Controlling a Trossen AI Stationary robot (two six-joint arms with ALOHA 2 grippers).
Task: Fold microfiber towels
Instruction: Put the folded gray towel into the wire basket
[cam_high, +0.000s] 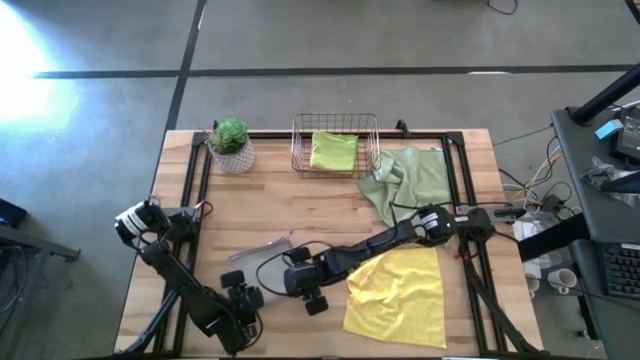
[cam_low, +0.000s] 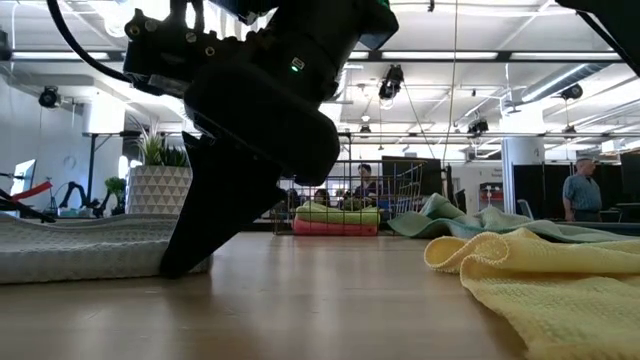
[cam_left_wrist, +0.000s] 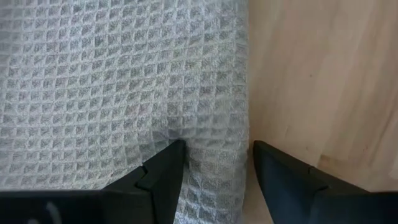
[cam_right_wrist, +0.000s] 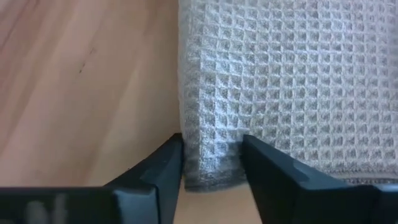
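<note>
A grey waffle-weave towel (cam_high: 262, 246) lies flat on the wooden table, left of the middle; in the low view the grey towel (cam_low: 80, 250) looks like a thick flat pad. My left gripper (cam_left_wrist: 214, 155) stands open astride one of its edges. My right gripper (cam_right_wrist: 208, 149) stands open astride one of its corners. A yellow towel (cam_high: 400, 292) lies rumpled at the near right. A pale sage green towel (cam_high: 410, 178) lies bunched at the far right. A lime green towel (cam_high: 334, 151) lies in the wire basket (cam_high: 300, 150). My left gripper comes down on the grey towel from above, slanting. One fingertip (cam_left_wrist: 169, 155) rests on the cloth a little in from the edge, where the weave puckers. The other fingertip (cam_left_wrist: 268, 158) stands over bare wood beside the towel's edge (cam_left_wrist: 239, 143). The towel lies flat. My right gripper comes at the grey towel's corner (cam_right_wrist: 211, 171) slanting from above. One finger (cam_right_wrist: 169, 155) stands on bare wood against the towel's side edge, and the other finger (cam_right_wrist: 258, 155) lies on the cloth. The strip of cloth fills the gap between them and lies flat on the table.
A potted plant (cam_high: 230, 146) stands at the far left. Black rails (cam_high: 196, 180) run along the table's left and right sides. Bare wood (cam_low: 330, 300) shows between the grey and yellow towels. A person (cam_low: 580, 190) stands far off in the room.
</note>
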